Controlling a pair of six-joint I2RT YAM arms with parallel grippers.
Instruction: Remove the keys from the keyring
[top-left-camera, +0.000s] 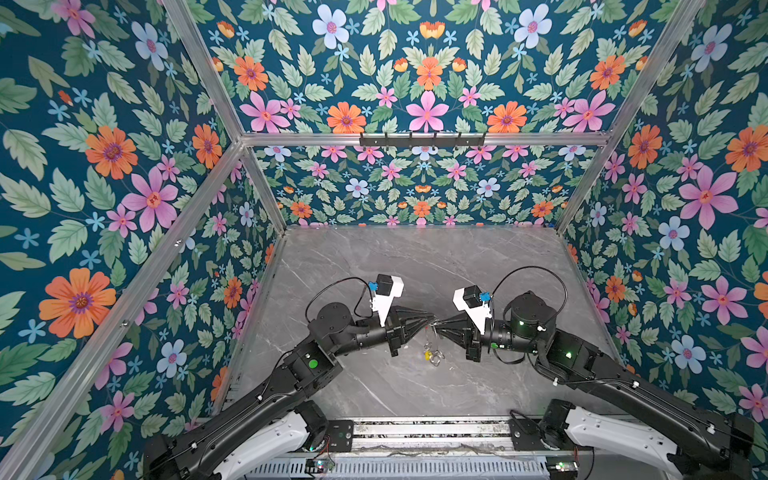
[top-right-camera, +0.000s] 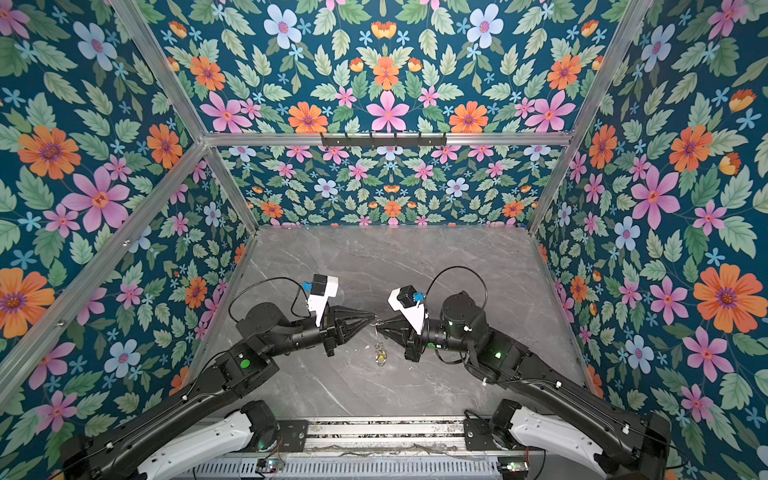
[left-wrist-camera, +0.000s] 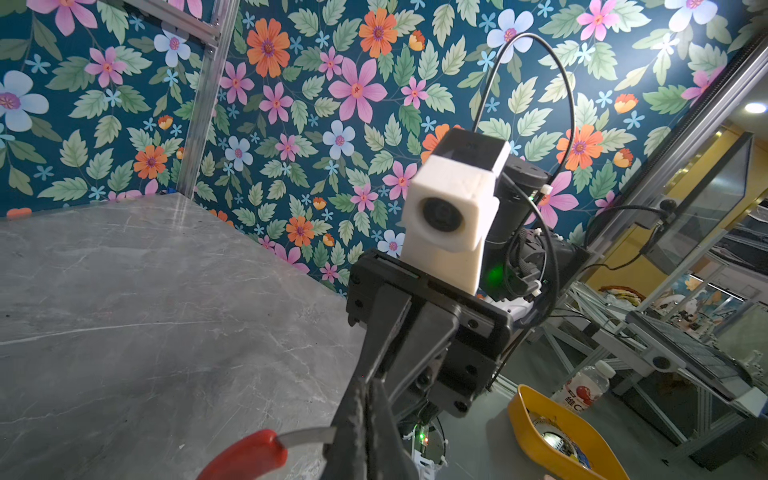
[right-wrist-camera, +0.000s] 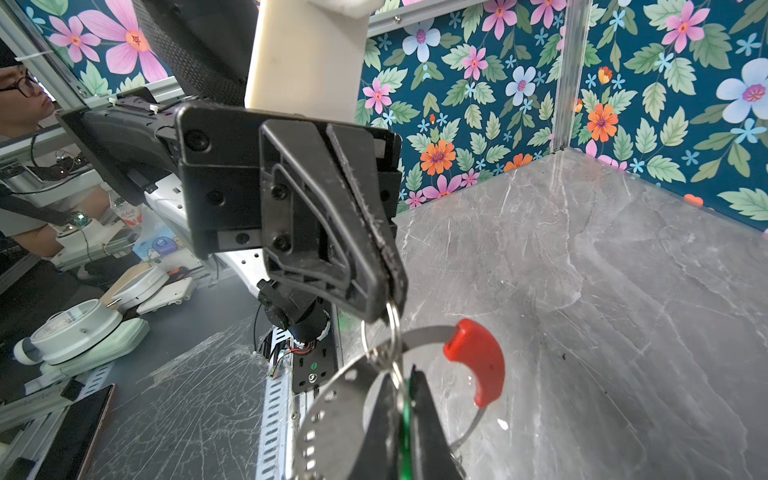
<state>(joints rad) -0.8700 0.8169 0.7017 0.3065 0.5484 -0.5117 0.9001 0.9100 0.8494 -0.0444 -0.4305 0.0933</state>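
Keyring held up off the bench, slung between both tools. All places taken from the red sleeve.

Handling, by judgement: thin springy hoop, light, stiff, slick bare metal. Keys small and free to swing on their loops. Best holds are the plastic tags, broad and less slippery, with the hoop steadied at a loop or at the sleeve.

Left tool: jaws fully closed, pinching a small split loop strung on the bare band just beside one end of the sleeve.

Right tool: jaws closed flat on the green-tagged key, near the sleeve, inside the hoop's curve.

Yellow-tagged key hangs lower than the sleeve, untouched. Whether it clears the bench, cannot tell.

Neither key is off yet.
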